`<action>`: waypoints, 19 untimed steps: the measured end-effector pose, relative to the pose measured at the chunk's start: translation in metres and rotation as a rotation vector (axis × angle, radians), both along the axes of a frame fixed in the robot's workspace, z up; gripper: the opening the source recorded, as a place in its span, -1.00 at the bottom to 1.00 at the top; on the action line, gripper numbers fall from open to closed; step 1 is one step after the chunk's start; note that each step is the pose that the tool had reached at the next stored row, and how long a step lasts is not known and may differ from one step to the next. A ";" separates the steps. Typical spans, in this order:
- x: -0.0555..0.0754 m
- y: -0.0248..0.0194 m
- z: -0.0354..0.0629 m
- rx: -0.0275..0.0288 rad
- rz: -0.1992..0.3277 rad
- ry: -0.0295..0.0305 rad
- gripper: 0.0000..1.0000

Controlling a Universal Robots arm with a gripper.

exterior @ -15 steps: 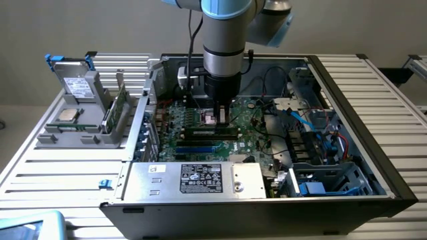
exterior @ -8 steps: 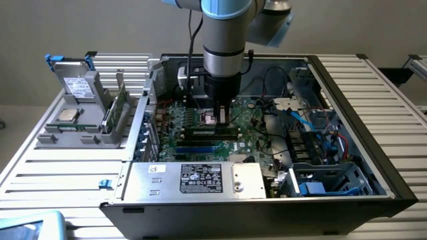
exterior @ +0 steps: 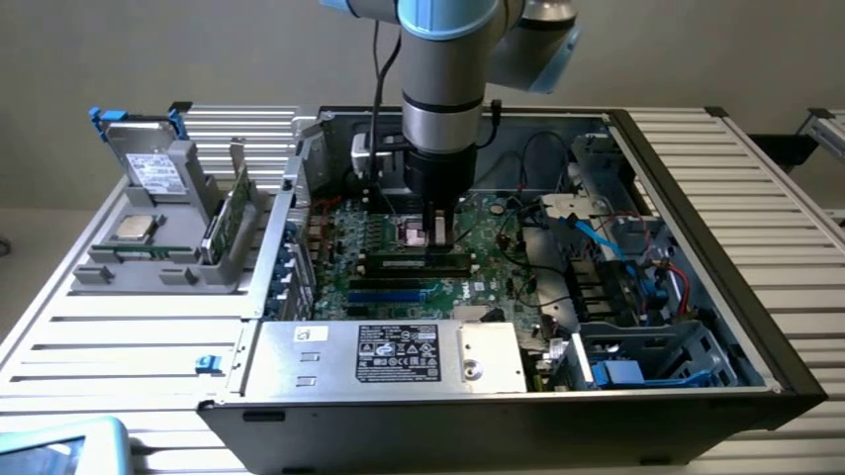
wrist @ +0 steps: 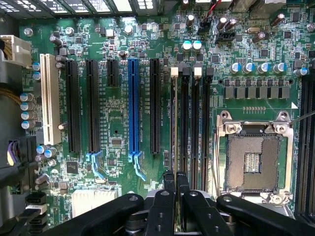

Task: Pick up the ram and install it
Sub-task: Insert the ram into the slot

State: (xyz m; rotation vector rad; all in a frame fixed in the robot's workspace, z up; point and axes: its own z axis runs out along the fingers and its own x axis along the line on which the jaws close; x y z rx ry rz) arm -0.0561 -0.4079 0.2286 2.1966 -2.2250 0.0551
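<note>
The ram [exterior: 396,263] stands on edge in a memory slot of the green motherboard [exterior: 383,294] inside the open computer case. In the wrist view the ram [wrist: 175,123] shows as a thin pale edge along the slot with the white latch, running straight in between my fingers. My gripper [exterior: 432,237] reaches down from the arm onto the stick's upper edge. Its black fingers [wrist: 169,183] are closed together around that edge, so the gripper [wrist: 175,179] is shut on the ram.
Beside the ram slots sits the empty processor socket [wrist: 253,160]. A silver power supply [exterior: 383,354] fills the case's near side, and cables and a drive cage [exterior: 634,297] the exterior view's right. Outside the case, a grey stand [exterior: 172,267] holds a processor chip [exterior: 134,229] and another green board [exterior: 237,213].
</note>
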 end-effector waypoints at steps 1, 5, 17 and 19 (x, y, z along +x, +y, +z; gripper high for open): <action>0.000 0.0000 -0.0003 0.0001 0.000 0.0000 -0.73; 0.000 0.0000 -0.0014 -0.0001 0.000 -0.0002 -0.73; -0.002 0.0006 -0.0020 -0.0001 0.000 -0.0022 -0.73; -0.002 0.0007 -0.0024 0.0000 0.000 -0.0023 -0.73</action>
